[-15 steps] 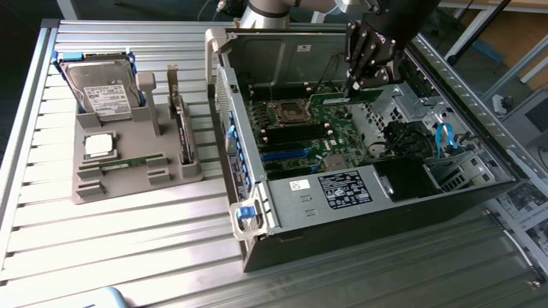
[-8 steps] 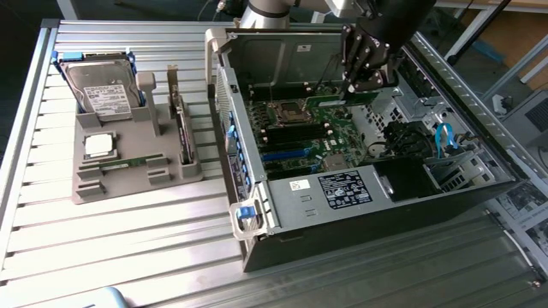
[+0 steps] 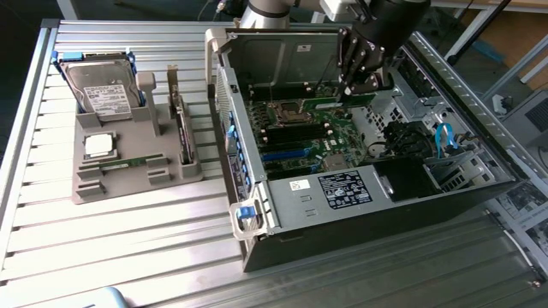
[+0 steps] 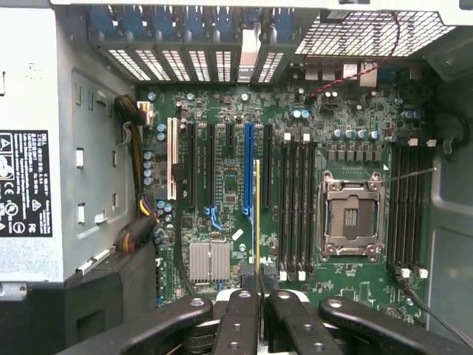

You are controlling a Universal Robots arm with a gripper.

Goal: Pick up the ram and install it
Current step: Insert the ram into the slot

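My gripper point(image 3: 346, 96) is lowered into the open computer case point(image 3: 256, 212) and is shut on the ram point(image 3: 329, 101), a thin green stick held above the motherboard point(image 3: 312, 131). In the wrist view the ram point(image 4: 256, 214) appears edge-on as a narrow green-yellow strip running out from between my black fingers point(image 4: 238, 318), with the gripper point(image 4: 259, 287) closed on its end. It hangs over the board between the blue expansion slot point(image 4: 248, 166) and the row of black memory slots point(image 4: 295, 207) next to the processor socket point(image 4: 351, 218). I cannot tell whether it touches a slot.
On the exterior view's left, a grey fixture tray point(image 3: 163, 183) holds a silver hard drive point(image 3: 101, 90), a square processor chip point(image 3: 100, 145), a small green board point(image 3: 128, 163) and an upright card point(image 3: 181, 125). The power supply point(image 3: 347, 189), blue cables point(image 3: 443, 138) and case walls crowd the board.
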